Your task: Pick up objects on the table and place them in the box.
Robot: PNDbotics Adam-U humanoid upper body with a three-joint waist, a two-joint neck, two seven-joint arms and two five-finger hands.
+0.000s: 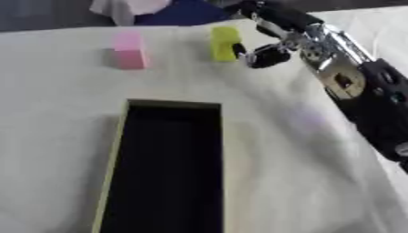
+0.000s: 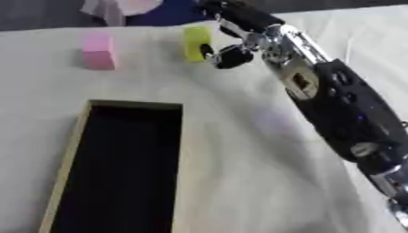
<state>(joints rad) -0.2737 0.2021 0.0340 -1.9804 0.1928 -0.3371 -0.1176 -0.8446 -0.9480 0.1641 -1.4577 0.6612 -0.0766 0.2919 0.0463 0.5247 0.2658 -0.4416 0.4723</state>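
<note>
Touching yellow block (image 1: pixel 225 43): right hand (image 1: pixel 267 53)

Right hand (image 1: pixel 267 38) reaches in from the right side, its thumb (image 1: pixel 263 55) just beside the yellow block (image 1: pixel 225 43); contact cannot be confirmed. Pink block (image 1: pixel 128 50) stands apart to the left. Open dark box (image 1: pixel 111 154) lies nearer, on white cloth (image 1: pixel 295 150).

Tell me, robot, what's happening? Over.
Right hand at yellow block, fingers open beside it. Pink block waiting. Box open, nothing blocking.
</note>
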